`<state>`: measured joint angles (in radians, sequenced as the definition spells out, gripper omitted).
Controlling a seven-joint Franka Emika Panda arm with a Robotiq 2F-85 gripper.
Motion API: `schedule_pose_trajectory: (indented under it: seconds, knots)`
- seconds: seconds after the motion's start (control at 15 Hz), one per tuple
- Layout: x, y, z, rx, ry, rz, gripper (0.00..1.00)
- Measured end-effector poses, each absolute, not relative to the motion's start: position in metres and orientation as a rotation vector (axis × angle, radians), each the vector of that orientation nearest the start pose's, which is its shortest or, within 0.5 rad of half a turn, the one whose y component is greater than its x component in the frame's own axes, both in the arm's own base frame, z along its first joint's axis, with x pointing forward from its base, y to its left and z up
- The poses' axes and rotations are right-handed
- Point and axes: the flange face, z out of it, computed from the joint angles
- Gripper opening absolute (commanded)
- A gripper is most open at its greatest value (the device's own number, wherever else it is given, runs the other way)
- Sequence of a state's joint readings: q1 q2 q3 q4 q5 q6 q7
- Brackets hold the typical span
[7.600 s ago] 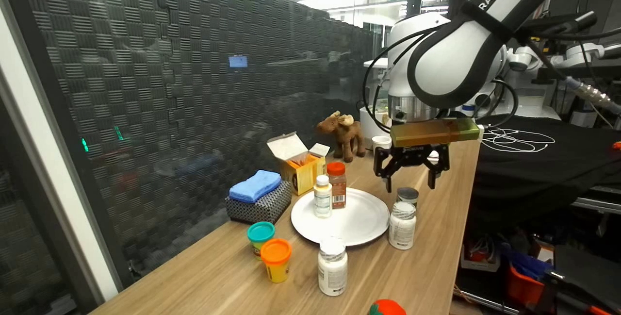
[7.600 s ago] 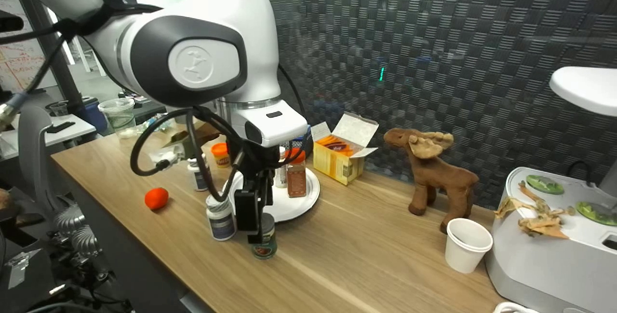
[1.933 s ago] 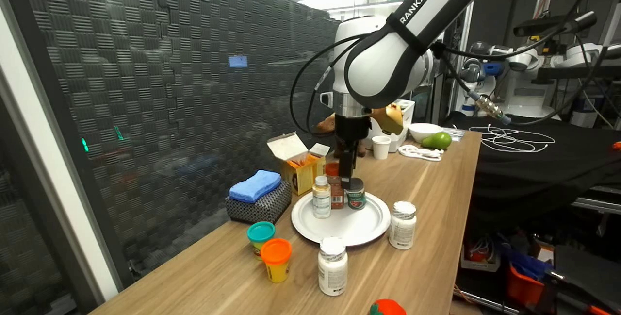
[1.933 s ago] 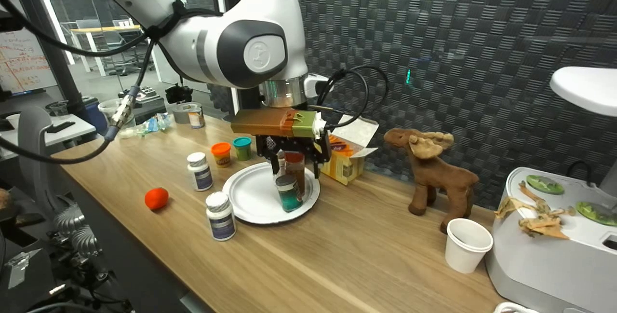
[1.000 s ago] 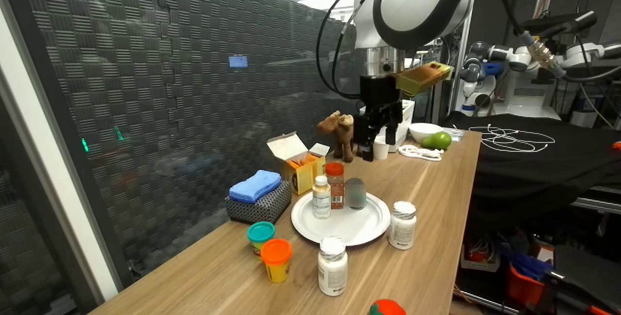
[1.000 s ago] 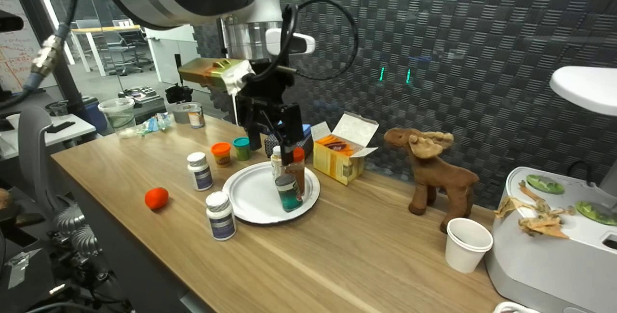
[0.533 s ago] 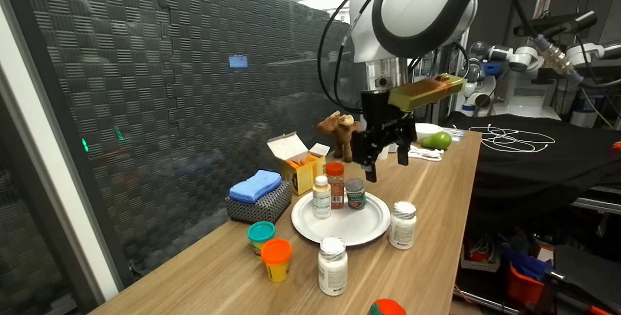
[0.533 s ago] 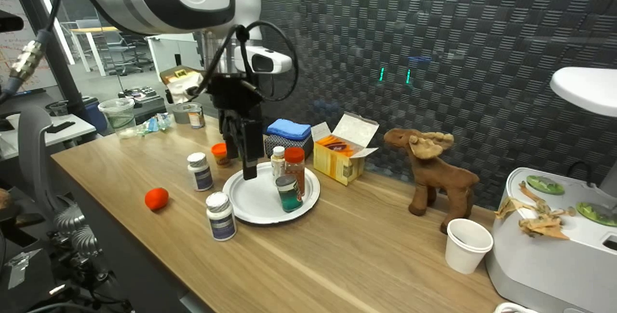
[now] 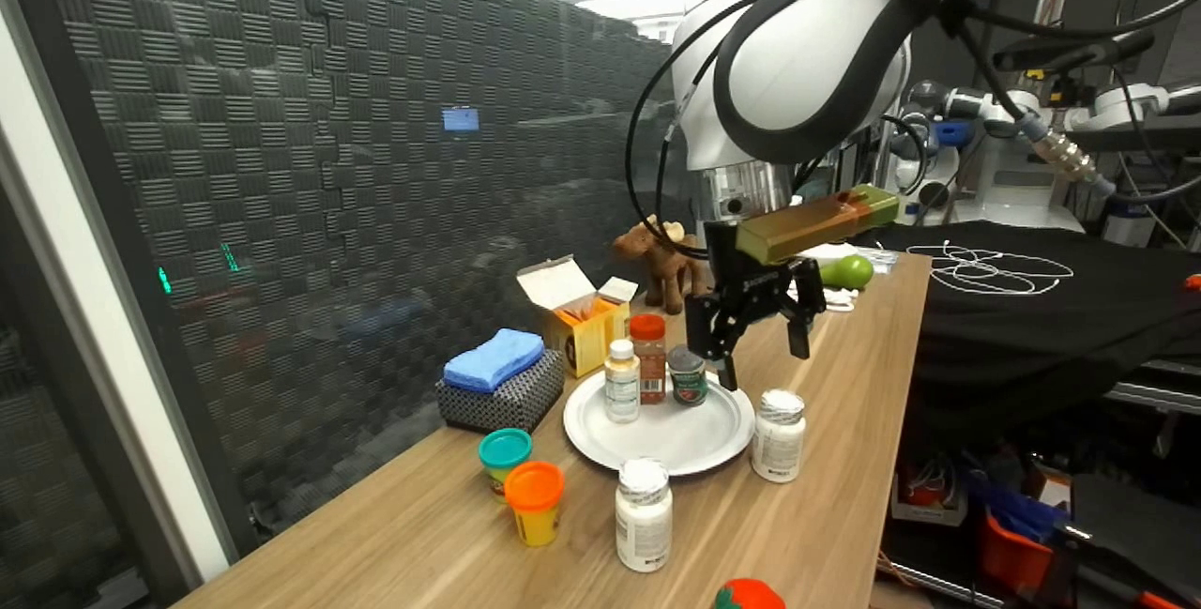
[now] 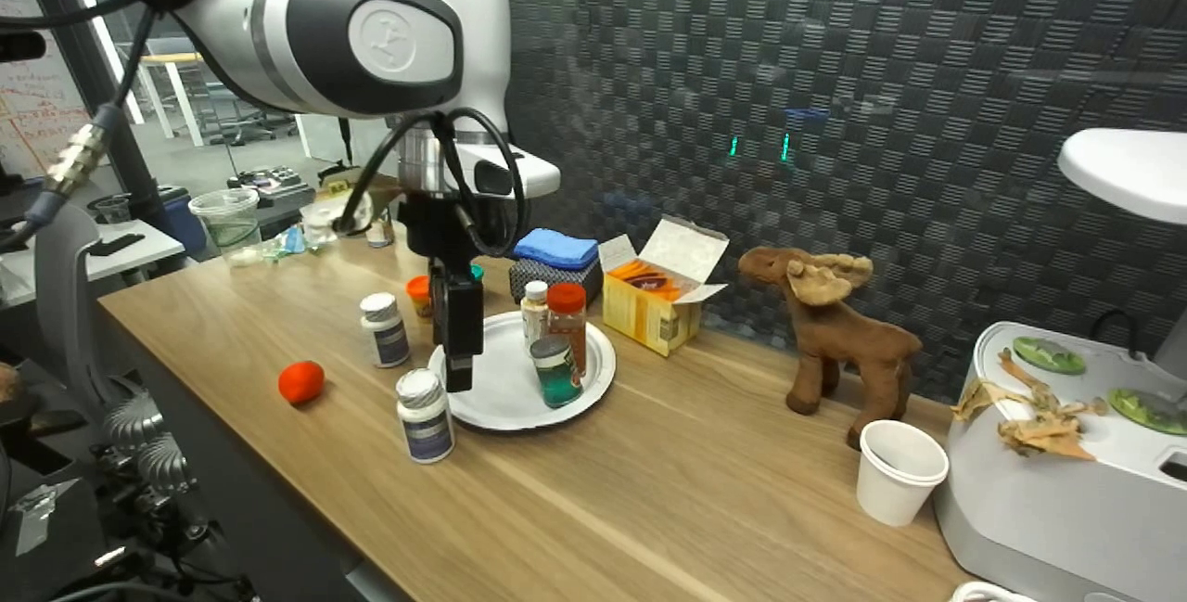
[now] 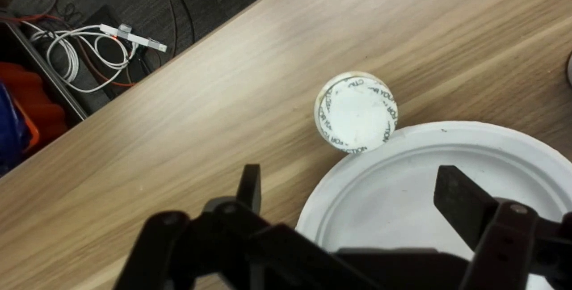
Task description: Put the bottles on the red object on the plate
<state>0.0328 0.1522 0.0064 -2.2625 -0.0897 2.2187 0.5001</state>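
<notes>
In an exterior view the tool (image 9: 765, 370) hangs over the right rim of the plate (image 9: 676, 448), jaws wide apart, aimed down with a slight tilt. Right white bottle (image 9: 779, 440): upright on the tabletop (image 9: 432, 543) just beside the plate; can't tell if it touches the rim. Tool is on the far side of it in an exterior view, height gap hard to judge. Wrist view looks down on the same bottle: sideways it lies between the fingers (image 11: 460, 205), lengthwise it's out past their tips. Same view has the left one over tabletop, right one over plate.

Near white bottle (image 9: 645, 529): upright on the tabletop at the near side of the plate, well apart from the tool.

Three more stand on the plate, all left of the tool in an exterior view: slim white bottle (image 9: 623, 393), red-capped jar (image 9: 648, 365), short jar (image 9: 689, 384) with a dark lid. Short jar is on the tool's side of the group, slim white bottle farthest left.

Yellow carton (image 9: 589, 342) at the plate's far left, blue cloth (image 9: 494, 360) left of the carton.
</notes>
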Motion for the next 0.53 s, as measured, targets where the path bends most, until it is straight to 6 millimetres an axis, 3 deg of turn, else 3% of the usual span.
schedule_pose_trajectory:
  seconds: [0.53]
  knots:
    - [0.495,0.027,0.262,-3.154,0.639,0.272,1.00]
